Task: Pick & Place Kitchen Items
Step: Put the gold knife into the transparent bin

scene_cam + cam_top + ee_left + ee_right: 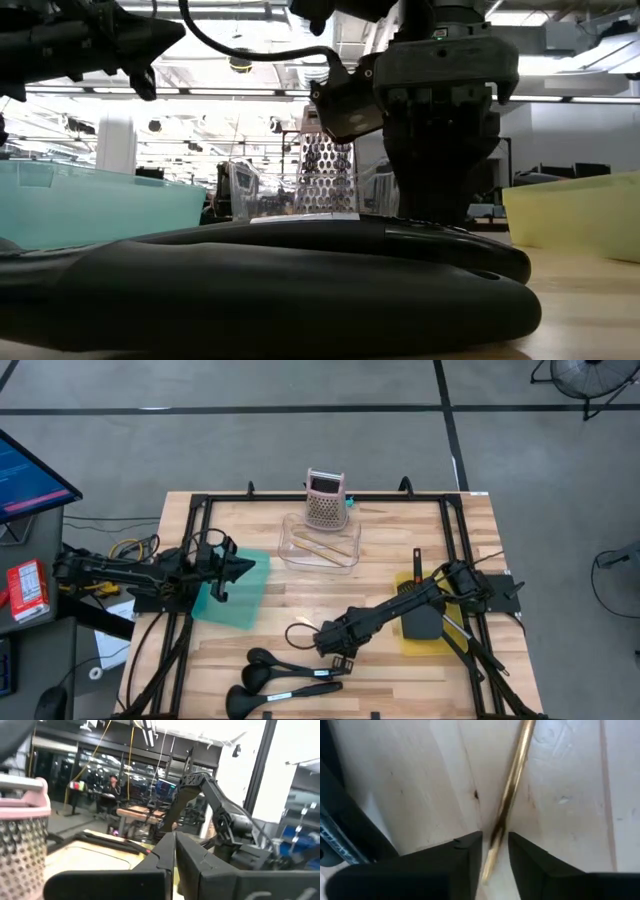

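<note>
A thin golden stick lies flat on the wooden table. My right gripper points down over its end, one finger close on each side, a sliver of gap showing on both sides. In the high view that gripper stands at the table's near middle, just beyond several black long-handled utensils lying on the table. My left gripper is shut and empty, held level above the teal bin. A black spatula rests in the yellow bin.
A clear container with pale wooden sticks sits at the far middle, and the pink grater stands in its back part. A black frame runs along the table's edges. Bare wood lies between the bins.
</note>
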Robot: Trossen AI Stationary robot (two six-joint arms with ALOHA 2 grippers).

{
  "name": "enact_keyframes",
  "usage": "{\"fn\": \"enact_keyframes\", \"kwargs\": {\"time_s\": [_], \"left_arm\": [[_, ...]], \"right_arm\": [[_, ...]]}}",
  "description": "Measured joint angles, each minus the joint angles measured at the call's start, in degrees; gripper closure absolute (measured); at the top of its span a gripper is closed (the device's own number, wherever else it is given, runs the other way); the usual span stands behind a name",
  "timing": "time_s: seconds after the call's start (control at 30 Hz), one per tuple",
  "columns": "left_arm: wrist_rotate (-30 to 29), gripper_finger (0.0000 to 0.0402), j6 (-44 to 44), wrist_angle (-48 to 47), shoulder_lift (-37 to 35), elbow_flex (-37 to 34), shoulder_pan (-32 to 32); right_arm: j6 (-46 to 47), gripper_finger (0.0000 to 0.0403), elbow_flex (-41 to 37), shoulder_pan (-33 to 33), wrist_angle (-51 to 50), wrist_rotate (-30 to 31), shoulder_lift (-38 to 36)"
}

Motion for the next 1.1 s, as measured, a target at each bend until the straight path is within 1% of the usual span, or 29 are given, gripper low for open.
{"fn": "enact_keyframes", "kwargs": {"time_s": [0.1, 0.17, 0.23, 0.3, 0.37, 0.43, 0.5, 0.57, 0.63, 0.77, 0.9, 1.0, 1.1], "left_arm": [[-0.43, 0.0400, -1.57, 0.54, -0.02, 0.00, 0.00], [-3.30, 0.0400, -3.17, 0.63, -0.01, -0.01, -0.01], [-8.24, 0.0400, -9.12, 0.31, 0.45, -0.01, -0.02], [-12.15, 0.0400, -14.35, -0.56, 1.91, 0.01, 0.00], [-12.70, 0.0400, -19.20, -1.34, 4.24, -0.01, 0.02], [-11.53, 0.0400, -24.64, -2.59, 7.28, 0.28, 0.01], [-7.60, 0.0400, -28.16, -5.50, 10.90, 1.89, 0.01], [-3.14, 0.0400, -30.48, -9.29, 15.23, 4.91, -0.03], [0.11, 0.0400, -31.86, -13.84, 19.78, 8.31, -0.02], [3.07, 0.0400, -31.67, -22.74, 29.88, 15.62, -0.02], [4.94, 0.0400, -29.16, -29.00, 39.84, 21.75, -0.02], [6.43, 0.0395, -25.88, -29.09, 45.85, 24.93, -0.18], [6.60, 0.0384, -22.15, -29.17, 49.79, 26.85, -0.93]], "right_arm": [[-0.22, 0.0342, 0.07, 0.00, -0.75, 0.08, 0.45], [-0.18, 0.0361, 0.15, -0.02, -1.27, 0.32, 1.42], [-0.17, 0.0382, 0.18, -0.07, -1.56, 0.47, 1.48], [-0.13, 0.0394, 0.18, -0.58, -1.66, 0.67, 1.50], [-0.02, 0.0391, 0.10, -0.98, -1.76, 0.64, 1.24], [-0.04, 0.0388, -0.01, -1.31, -1.98, 1.15, 0.47], [-0.19, 0.0392, -0.09, -1.61, -2.08, 1.31, -0.02], [-0.41, 0.0398, -0.25, -1.66, -2.76, 1.85, -0.67], [-0.44, 0.0398, -0.35, -1.68, -3.36, 2.33, -0.90], [-0.43, 0.0400, -0.37, -1.63, -4.24, 2.75, -0.98], [-0.02, 0.0402, -0.24, -0.95, -4.31, 2.88, -1.32], [0.00, 0.0401, -0.24, -0.62, -4.37, 2.86, -1.32], [0.05, 0.0401, -0.24, -0.27, -4.46, 2.81, -1.32]]}}
